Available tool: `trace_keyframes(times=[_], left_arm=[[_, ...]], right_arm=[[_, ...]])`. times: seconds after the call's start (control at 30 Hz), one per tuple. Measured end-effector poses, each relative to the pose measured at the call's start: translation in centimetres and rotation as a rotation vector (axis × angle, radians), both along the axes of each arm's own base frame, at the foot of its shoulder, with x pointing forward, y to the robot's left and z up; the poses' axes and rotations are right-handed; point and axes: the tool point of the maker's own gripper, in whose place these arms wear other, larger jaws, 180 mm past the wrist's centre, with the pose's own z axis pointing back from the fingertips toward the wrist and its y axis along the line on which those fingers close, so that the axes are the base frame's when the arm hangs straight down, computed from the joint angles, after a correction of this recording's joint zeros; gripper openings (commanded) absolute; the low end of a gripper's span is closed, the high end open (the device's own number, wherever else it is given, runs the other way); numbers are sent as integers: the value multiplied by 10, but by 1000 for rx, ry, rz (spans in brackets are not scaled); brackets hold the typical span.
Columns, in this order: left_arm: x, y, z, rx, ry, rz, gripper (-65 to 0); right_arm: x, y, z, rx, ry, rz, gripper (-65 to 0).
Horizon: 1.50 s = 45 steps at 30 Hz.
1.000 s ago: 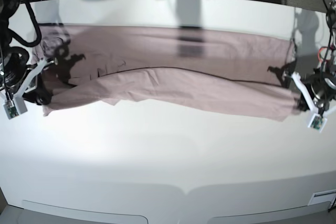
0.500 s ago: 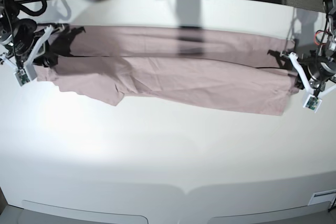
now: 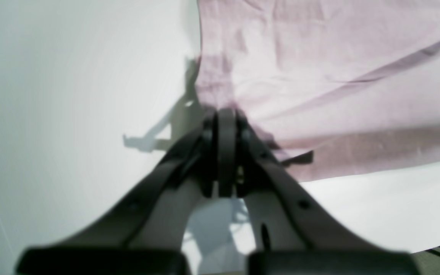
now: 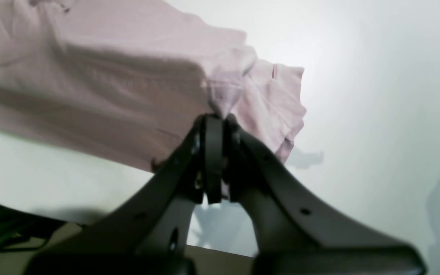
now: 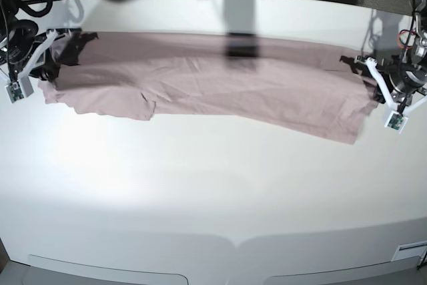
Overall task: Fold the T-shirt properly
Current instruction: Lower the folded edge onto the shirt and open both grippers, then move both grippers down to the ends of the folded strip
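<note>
across the white table [image 5: 213, 191] both grippers — left [image 5: 375, 91], right [image 5: 47, 71] — clenched on the t-shirt [image 5: 200, 81], have carried its near edge back, nearly completing the lengthwise fold.

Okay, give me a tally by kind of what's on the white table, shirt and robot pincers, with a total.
T-shirt, mauve-pink: 1
Left pincer, shut on the shirt: 1
Right pincer, shut on the shirt: 1
Total: 3

Folded layer of the T-shirt [image 5: 200, 85] farther back over the lower one — both ends carried rearward
</note>
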Motion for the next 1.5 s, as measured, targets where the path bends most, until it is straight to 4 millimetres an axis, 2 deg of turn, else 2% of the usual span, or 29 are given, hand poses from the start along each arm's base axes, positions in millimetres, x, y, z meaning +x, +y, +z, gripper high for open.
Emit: trace_keyframes(times=[0.23,0.43,1.03,1.07,1.13,1.17,1.27,1.33,1.5], left_arm=[[-18,-1,-13,-5,42,-3,-650],[-31,-3,-21,-15,60,-8,-650],[-30,-4,-20,-19,50,-10,-650],[-30,-4,-20,-19,50,-10,-650],[-29,-4,-20,-19,49,-10,-650],[-31,-3,-21,-16,57,-8,-650],[-35,-1,-23,-7,84,-4,-521],[-36,-1,-24,-5,91,-2,-471],[-36,-1,-24,-5,90,-2,-467]], right_arm=[[-5,-5,-2,6,8,-38,-650],[-12,5,-12,53,19,-69,-650],[-19,10,-21,75,52,-92,-650],[-20,10,-21,74,55,-92,-635],[-22,9,-23,70,71,-94,-518],[-23,9,-24,68,79,-95,-484],[-24,9,-24,68,83,-96,-468],[-25,9,-25,66,91,-97,-468],[-26,9,-26,65,99,-98,-468]])
